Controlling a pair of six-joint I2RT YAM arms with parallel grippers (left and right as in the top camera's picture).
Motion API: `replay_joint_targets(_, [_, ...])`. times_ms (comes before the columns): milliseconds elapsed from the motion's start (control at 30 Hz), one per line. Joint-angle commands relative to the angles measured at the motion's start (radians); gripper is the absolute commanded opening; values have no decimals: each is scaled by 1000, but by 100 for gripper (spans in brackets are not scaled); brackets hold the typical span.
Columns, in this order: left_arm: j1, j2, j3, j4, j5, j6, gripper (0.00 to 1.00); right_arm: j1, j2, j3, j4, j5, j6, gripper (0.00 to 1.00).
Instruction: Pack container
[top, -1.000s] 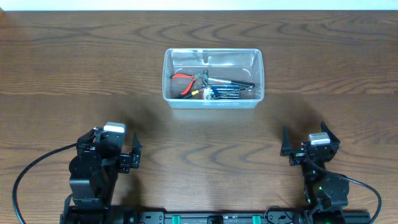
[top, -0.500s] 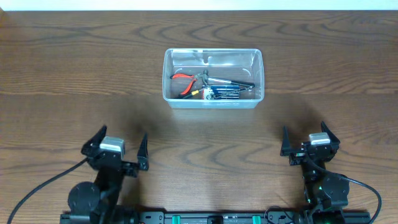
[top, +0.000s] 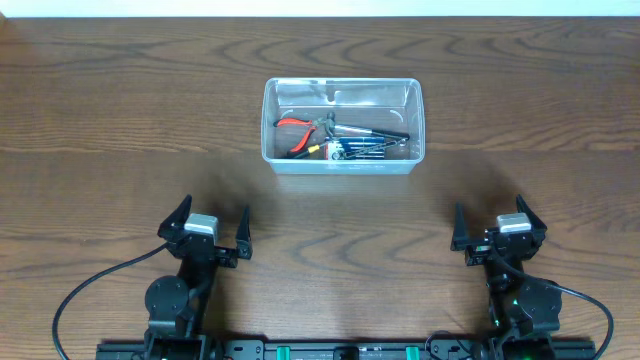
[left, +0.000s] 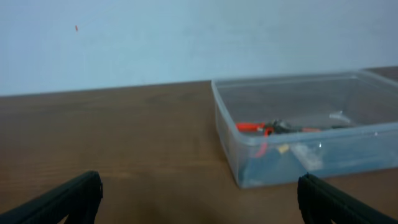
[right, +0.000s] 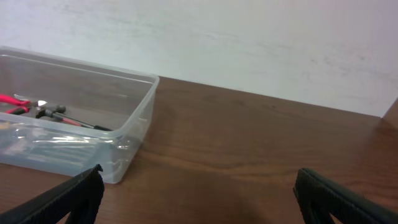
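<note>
**Both grippers open, the left still moving, tub ahead between them**

The left gripper has its jaws spread wide and nothing between them. The right gripper is the same: splayed, empty, touching nothing. Both are held well above the table, well apart from each other.

The container sits on the table out in front of both tools, well apart from either. From the left gripper it lies ahead and to the right. From the right gripper it lies ahead and to the left. Its long axis runs side to side, across the line of reach, so each gripper faces a long wall and has one short end toward its own side. The left gripper looks slightly nearer, though there is little in it.

Inside, toward the near wall, lie red-handled pliers and a cluster of dark tools, seemingly touching. No lid shows in any view, and no loose item. The packing looks largely done.
</note>
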Motion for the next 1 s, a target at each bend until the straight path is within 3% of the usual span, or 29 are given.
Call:
replay_joint_targets(0, [-5, -31, -2, -72, 0, -16, 98, 2, -10, -2, -5, 5, 7, 99])
replay_joint_targets(967, [-5, -21, -2, -69, 0, -46, 98, 2, -10, -2, -5, 5, 7, 99])
